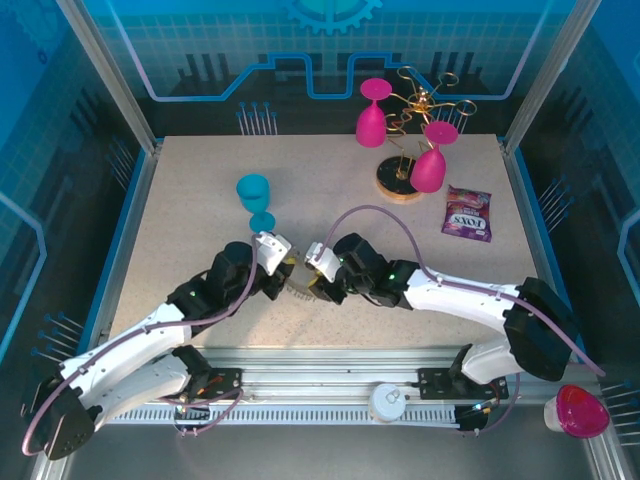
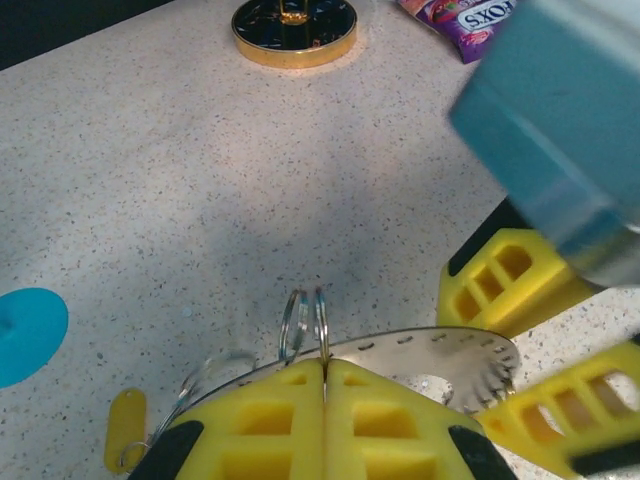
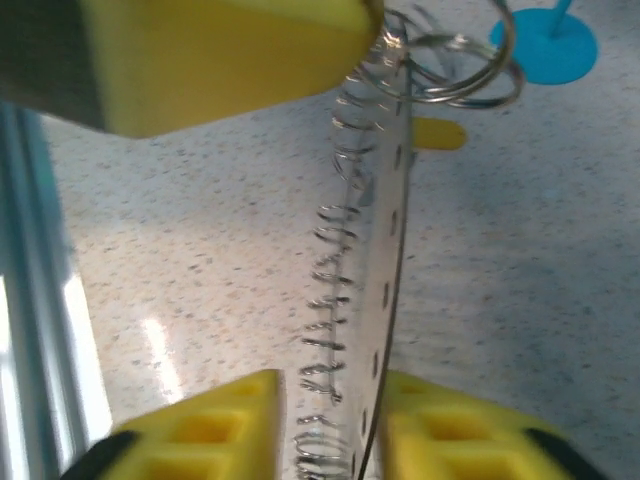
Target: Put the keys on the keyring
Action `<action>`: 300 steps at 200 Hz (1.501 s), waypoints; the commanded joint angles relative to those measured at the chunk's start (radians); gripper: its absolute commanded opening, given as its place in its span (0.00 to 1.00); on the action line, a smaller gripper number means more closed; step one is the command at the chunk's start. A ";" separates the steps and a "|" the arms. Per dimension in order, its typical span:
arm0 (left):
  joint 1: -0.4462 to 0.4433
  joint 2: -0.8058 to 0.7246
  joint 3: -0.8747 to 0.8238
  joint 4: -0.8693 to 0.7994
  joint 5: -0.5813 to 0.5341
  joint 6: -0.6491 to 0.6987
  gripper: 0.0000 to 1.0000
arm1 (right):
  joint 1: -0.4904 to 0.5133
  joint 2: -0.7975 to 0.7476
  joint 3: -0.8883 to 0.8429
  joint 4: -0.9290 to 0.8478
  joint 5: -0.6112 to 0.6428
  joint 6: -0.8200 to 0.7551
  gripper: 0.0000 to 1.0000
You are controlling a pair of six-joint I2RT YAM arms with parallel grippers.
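Keyring (image 2: pixel 440 352), a flat silver ring punched with small holes and fringed with thin wire coils, is held on edge between the two arms, near the lower centre of the top view. The left end effector (image 2: pixel 323 368) is clenched on it. In the left wrist view its yellow fingers (image 2: pixel 270 420) press together with the ring's thin edge pinched in the seam, and a pair of silver split rings (image 2: pixel 305 322) stands just above the fingertips. The right end effector (image 3: pixel 330 430) is released. In its own view the two yellow fingers stand apart at the bottom of the frame, and the ring and its coils run up between them with a gap on the coil side. The key (image 3: pixel 438 133), tiny and yellow-headed, shows just right of the ring's upper part there, below the split rings. Whether it hangs from them I cannot tell. On the speckled table (image 1: pixel 190 200) a blue goblet (image 1: pixel 253 192) stands just above the left arm's wrist. A gold wire stand (image 1: pixel 420 100) carrying two pink goblets sits at the upper right, with a purple sweet packet (image 1: pixel 468 213) just below and to its right.
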 commanded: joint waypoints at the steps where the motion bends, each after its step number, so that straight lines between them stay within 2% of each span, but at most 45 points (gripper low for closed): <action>1: 0.026 -0.025 -0.021 0.068 0.065 0.009 0.00 | -0.031 -0.055 -0.021 0.047 -0.094 -0.049 0.40; 35: 0.059 -0.043 -0.026 0.049 0.117 0.021 0.00 | -0.118 -0.107 -0.030 -0.025 -0.075 -0.122 0.42; 60: 0.071 -0.067 -0.035 0.040 0.188 0.097 0.00 | -0.161 -0.142 -0.038 -0.007 -0.180 -0.234 0.41; 84: 0.084 -0.083 -0.032 0.034 0.311 0.208 0.00 | -0.160 -0.149 -0.034 0.022 -0.274 -0.414 0.35; 113: 0.103 -0.072 -0.028 0.036 0.399 0.308 0.00 | -0.158 -0.125 -0.007 0.036 -0.373 -0.512 0.28; 141: 0.103 -0.065 -0.047 0.060 0.450 0.396 0.00 | -0.151 -0.092 -0.005 0.063 -0.319 -0.532 0.23; 174: 0.103 -0.062 -0.062 0.075 0.485 0.468 0.00 | -0.153 -0.088 -0.071 0.191 -0.219 -0.547 0.26; 219: 0.103 -0.049 -0.079 0.108 0.494 0.489 0.00 | -0.156 -0.049 -0.091 0.243 -0.338 -0.543 0.33; 300: 0.103 -0.040 -0.086 0.106 0.508 0.518 0.00 | -0.156 -0.016 -0.169 0.389 -0.393 -0.588 0.34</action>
